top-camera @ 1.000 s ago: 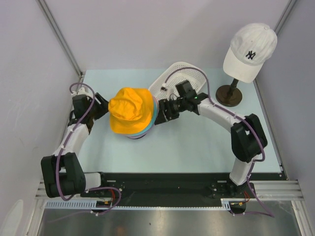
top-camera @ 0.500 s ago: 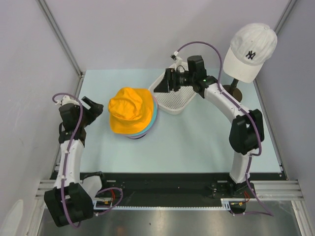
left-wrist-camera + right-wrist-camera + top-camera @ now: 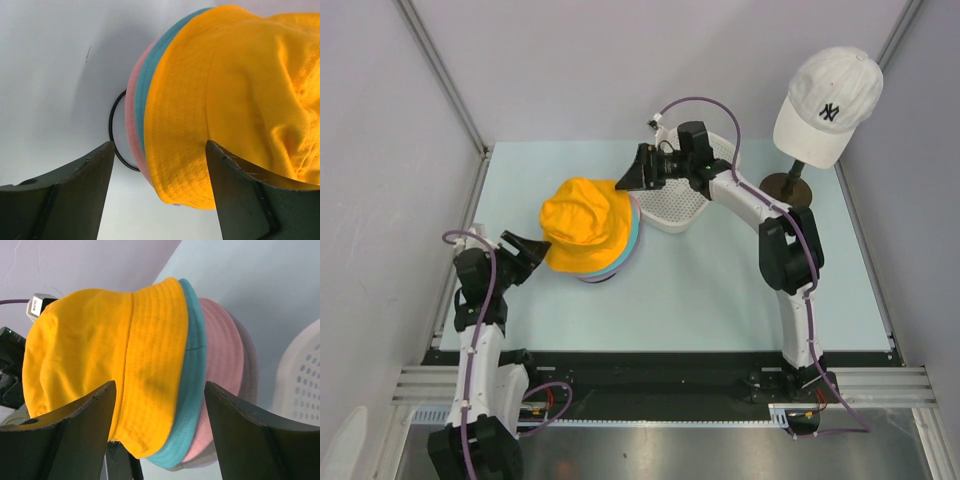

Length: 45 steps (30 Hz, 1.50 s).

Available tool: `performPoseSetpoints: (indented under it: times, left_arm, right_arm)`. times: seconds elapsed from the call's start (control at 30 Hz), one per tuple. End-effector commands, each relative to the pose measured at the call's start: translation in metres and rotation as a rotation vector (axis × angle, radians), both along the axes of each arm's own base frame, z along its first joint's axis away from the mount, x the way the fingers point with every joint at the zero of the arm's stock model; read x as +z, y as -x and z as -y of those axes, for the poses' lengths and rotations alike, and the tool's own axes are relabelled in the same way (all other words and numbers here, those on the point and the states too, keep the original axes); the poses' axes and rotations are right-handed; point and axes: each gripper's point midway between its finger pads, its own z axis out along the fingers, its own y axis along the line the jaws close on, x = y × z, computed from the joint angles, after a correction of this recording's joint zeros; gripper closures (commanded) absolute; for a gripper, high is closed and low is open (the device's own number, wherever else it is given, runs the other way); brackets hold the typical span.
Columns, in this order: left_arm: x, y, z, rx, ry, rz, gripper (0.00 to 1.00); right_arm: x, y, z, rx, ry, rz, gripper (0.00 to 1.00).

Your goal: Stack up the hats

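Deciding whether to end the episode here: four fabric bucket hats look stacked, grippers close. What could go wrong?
1. The open left gripper sits close to the orange fabric bucket hat's brim; a finger might snag it on retreat.
2. The teal fabric hat and pink fabric hat sit offset beneath; a bump from the open right gripper might skew the stack.

Black "NY" logo on the white baseball cap (image 3: 825,103)

A white NY baseball cap (image 3: 827,105) sits on a dark stand (image 3: 787,193). A white perforated basket (image 3: 677,208) lies on the table (image 3: 720,290).
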Motion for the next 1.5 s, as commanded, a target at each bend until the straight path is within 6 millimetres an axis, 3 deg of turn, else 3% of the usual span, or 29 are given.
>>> performPoseSetpoints:
  times: [0.0, 0.23, 0.5, 0.6, 0.8, 1.07, 1.37, 1.47]
  left_arm:
    - [0.006, 0.001, 0.009, -0.032, 0.035, 0.038, 0.22]
    - [-0.008, 0.000, 0.012, -0.023, 0.088, 0.024, 0.29]
    - [-0.005, -0.003, 0.018, -0.045, 0.128, 0.074, 0.38]
    - [-0.003, -0.002, 0.021, -0.056, 0.153, 0.098, 0.41]
    - [-0.010, 0.002, 0.028, -0.058, 0.210, 0.105, 0.46]
    - [-0.019, -0.002, 0.025, -0.033, 0.199, 0.081, 0.49]
    - [-0.024, -0.013, 0.042, -0.069, 0.202, 0.065, 0.55]
    - [-0.023, -0.016, 0.045, -0.068, 0.205, 0.063, 0.64]
  right_arm:
    - [0.027, 0.005, -0.016, 0.052, -0.059, 0.067, 0.24]
    - [0.013, 0.011, -0.022, 0.076, -0.027, 0.037, 0.25]
    - [-0.007, 0.019, -0.019, 0.075, 0.034, 0.013, 0.32]
    - [-0.011, 0.021, -0.018, 0.073, 0.046, 0.007, 0.42]
    - [-0.018, 0.025, -0.016, 0.066, 0.069, -0.010, 0.74]
    - [-0.038, 0.029, -0.003, 0.020, 0.191, -0.019, 0.98]
    - [-0.069, 0.043, 0.012, 0.006, 0.319, -0.039, 1.00]
    - [-0.077, 0.048, 0.015, 0.009, 0.344, -0.045, 1.00]
